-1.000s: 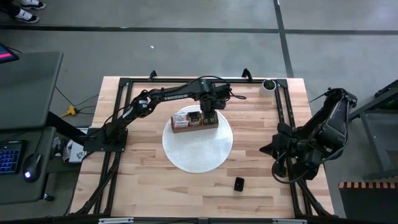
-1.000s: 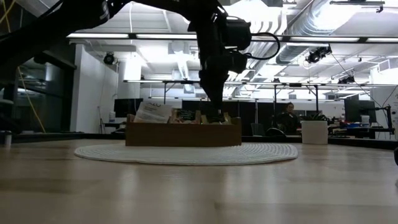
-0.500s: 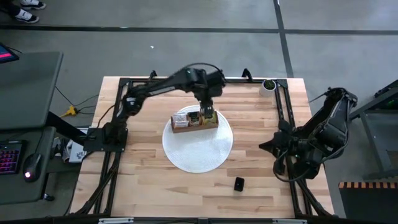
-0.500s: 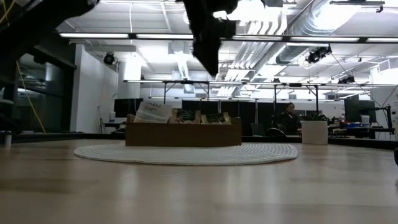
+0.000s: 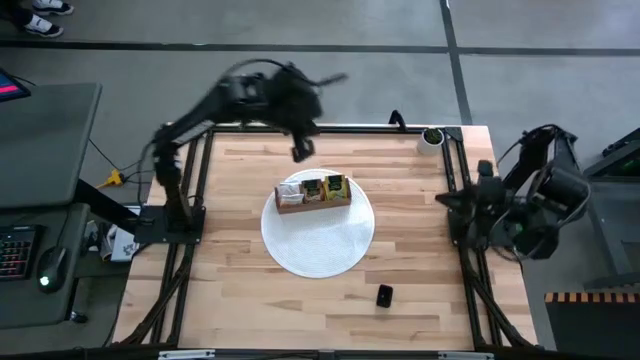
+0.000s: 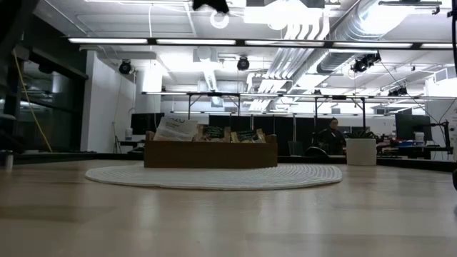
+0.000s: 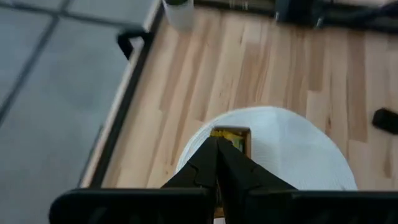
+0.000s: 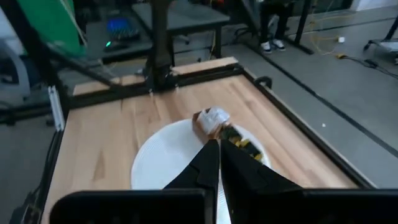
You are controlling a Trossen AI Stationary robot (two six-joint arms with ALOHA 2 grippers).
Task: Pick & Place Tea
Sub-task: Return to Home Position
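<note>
A brown wooden box (image 5: 313, 193) stands on a round white mat (image 5: 318, 240) in the middle of the table. Tea packets stand upright in its compartments: a white one (image 5: 292, 190), a dark green one (image 5: 312, 187) and a yellow-orange one (image 5: 335, 185). In the low view the packets (image 6: 176, 128) stick up over the box (image 6: 211, 153). My left gripper (image 5: 303, 150) hangs high above the table, on the far side of the box, shut and holding nothing (image 7: 217, 142). My right gripper (image 8: 217, 144) is also shut and holds nothing; that arm (image 5: 480, 205) waits at the table's right edge.
A small black object (image 5: 385, 296) lies on the wood near the front edge, right of the mat. A white cup with a plant (image 5: 431, 137) stands at the far right corner. A black metal frame (image 5: 200, 135) runs along the table's sides. People sit in the room behind.
My left gripper has risen from the box's right-hand compartment, then swung up and toward the table's far-left side, high above the table. The packets stay in the box. My right arm has lifted and shifted toward the far edge along the right side.
</note>
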